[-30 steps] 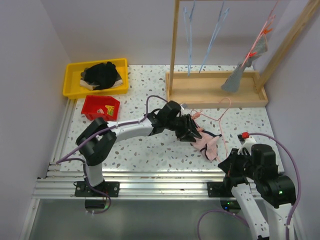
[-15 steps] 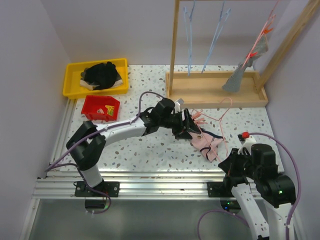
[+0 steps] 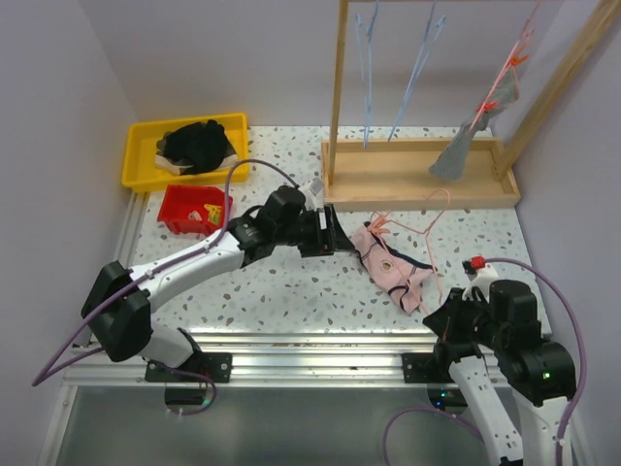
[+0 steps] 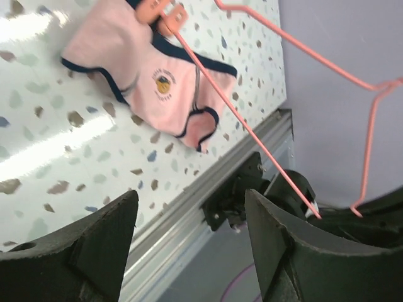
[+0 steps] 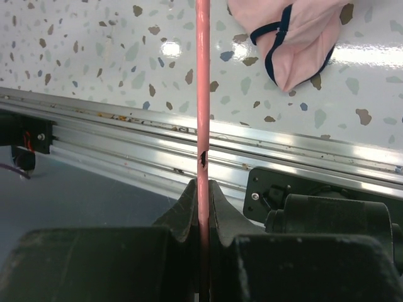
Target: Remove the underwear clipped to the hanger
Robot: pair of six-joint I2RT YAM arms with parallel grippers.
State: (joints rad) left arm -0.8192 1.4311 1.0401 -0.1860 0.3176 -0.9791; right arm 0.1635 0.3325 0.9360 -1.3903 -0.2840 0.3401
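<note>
The pale pink underwear [image 3: 390, 264] with dark trim lies spread on the speckled table, right of centre. A pink wire hanger [image 3: 428, 225] lies across it, and one hanger clip [image 4: 165, 11] sits at its top edge. My left gripper [image 3: 332, 236] stands open just left of it, with nothing between its fingers [image 4: 88, 251]; the underwear [image 4: 157, 82] shows beyond them. My right gripper [image 5: 203, 189] is shut on the hanger's wire [image 5: 203, 94], near the table's front edge, with a corner of the underwear [image 5: 296, 38] ahead. The grey underwear [image 3: 464, 148] hangs clipped on the rack at the back right.
A yellow bin [image 3: 136, 160] at the back left holds a black clothing heap [image 3: 199, 144]. A small red bin [image 3: 179, 209] stands in front of it. The wooden rack [image 3: 417, 186] carries blue hangers [image 3: 367, 78]. An aluminium rail [image 3: 291, 345] runs along the front edge.
My left gripper has opened and drawn back to the left, off the pink underwear, which now lies flatter on the table. The right arm has not moved.
</note>
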